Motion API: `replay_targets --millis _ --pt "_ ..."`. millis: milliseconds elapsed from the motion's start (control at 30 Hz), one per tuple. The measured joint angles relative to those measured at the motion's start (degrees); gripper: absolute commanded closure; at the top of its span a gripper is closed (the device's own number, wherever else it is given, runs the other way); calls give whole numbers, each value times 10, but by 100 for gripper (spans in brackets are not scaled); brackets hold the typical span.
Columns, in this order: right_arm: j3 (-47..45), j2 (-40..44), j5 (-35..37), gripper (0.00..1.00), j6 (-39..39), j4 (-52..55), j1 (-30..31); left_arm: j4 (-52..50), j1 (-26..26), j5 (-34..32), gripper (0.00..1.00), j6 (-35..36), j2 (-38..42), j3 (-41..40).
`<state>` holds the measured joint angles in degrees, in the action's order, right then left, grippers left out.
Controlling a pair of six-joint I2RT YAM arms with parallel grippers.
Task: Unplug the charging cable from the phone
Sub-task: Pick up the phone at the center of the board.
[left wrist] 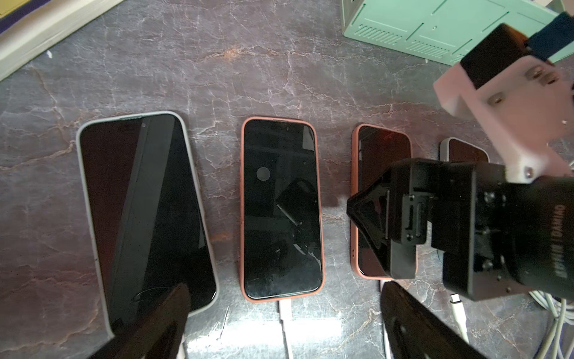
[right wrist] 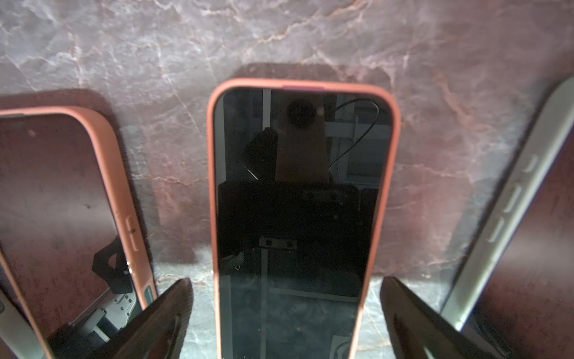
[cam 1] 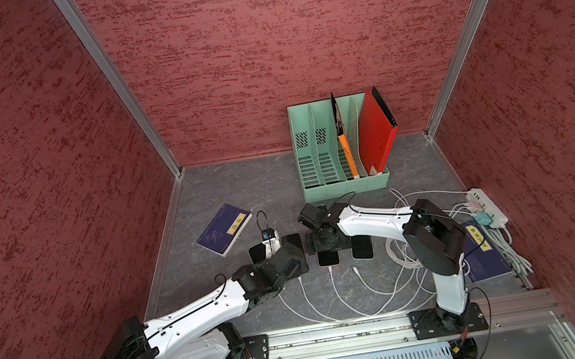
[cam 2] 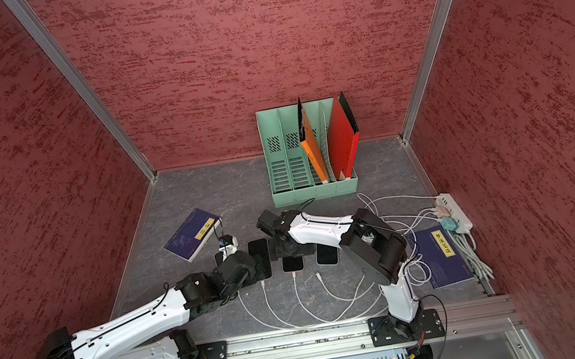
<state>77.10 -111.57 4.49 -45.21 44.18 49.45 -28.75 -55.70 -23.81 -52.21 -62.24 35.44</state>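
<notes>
Four phones lie face up in a row on the counter [cam 1: 224, 182]. Your left arm's jaws stand wide open and hold nothing. In the left wrist view they flank the white charging cable [left wrist: 285, 309], which is plugged into the near end of a coral-cased phone [left wrist: 281, 208]. Your right arm's jaws are likewise fully apart and empty, one on each side of the neighbouring coral phone [right wrist: 301, 217], whose cable [cam 1: 332, 279] is also plugged in. A loose connector [cam 1: 355, 269] lies just beside the fourth phone [cam 1: 362, 246].
</notes>
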Motion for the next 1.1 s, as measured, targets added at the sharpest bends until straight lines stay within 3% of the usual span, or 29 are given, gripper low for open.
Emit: replay_targets --millis 500,767,933,1100 --pt "-12 -7 -5 4 2 -13 -5 22 0 13 0 9 -9 0" --pt "-13 -8 -5 11 2 -13 -5 50 0 28 0 17 -9 0" --pt "-15 -8 -4 20 3 -14 -5 72 -2 39 0 16 -9 -16" --pt "-15 -8 -4 44 2 -15 -6 99 -2 55 1 10 0 -37"
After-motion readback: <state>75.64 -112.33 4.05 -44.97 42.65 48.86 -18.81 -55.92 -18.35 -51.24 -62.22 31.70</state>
